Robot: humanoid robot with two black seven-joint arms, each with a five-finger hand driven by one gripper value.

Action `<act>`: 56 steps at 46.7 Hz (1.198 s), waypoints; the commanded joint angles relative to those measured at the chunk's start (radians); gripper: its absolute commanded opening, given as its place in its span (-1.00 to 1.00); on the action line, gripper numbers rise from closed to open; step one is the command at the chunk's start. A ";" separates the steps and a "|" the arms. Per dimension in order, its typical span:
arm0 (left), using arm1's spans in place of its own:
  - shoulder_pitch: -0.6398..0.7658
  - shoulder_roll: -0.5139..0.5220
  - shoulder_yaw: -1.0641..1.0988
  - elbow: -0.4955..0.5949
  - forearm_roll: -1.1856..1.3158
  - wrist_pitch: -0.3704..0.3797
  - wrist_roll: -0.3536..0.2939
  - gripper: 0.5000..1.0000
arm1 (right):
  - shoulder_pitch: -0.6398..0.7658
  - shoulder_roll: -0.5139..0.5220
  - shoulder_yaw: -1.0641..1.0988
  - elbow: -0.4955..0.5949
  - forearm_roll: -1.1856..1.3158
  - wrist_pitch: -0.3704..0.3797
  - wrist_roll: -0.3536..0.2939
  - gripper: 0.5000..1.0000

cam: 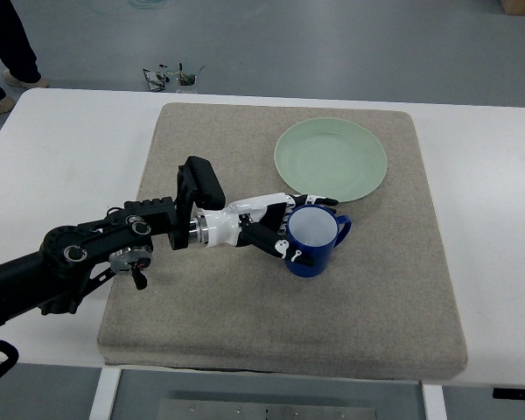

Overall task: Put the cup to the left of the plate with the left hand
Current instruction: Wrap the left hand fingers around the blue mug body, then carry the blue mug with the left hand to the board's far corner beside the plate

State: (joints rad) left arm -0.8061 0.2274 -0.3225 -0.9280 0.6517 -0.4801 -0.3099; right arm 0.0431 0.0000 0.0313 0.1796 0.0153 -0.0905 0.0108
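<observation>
The left hand reaches in from the left side of the mat, its white and black fingers wrapped around the blue cup. The cup stands upright on the mat, white inside, with its handle pointing right, and it sits just below the green plate, close to the plate's lower edge but not on it. The plate lies flat near the mat's upper right part. The mat covers the middle of the white table. A person's legs stand beyond the table's upper left corner.
</observation>
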 commanded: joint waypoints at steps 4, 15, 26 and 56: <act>-0.002 -0.011 0.000 0.001 0.000 0.000 0.000 0.98 | 0.000 0.000 0.001 0.000 0.000 0.000 0.000 0.73; -0.004 -0.016 0.002 0.000 0.011 0.040 0.000 0.84 | 0.000 0.000 -0.001 0.001 0.000 0.000 0.000 0.73; -0.005 -0.020 -0.001 -0.002 0.031 0.046 -0.002 0.16 | 0.000 0.000 -0.001 0.000 0.000 0.000 0.000 0.73; -0.005 -0.028 -0.020 -0.003 0.022 0.146 -0.005 -0.57 | 0.000 0.000 -0.001 0.000 0.000 0.000 0.000 0.73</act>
State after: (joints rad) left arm -0.8111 0.2003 -0.3377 -0.9298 0.6769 -0.3682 -0.3130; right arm 0.0430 0.0000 0.0316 0.1795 0.0152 -0.0905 0.0109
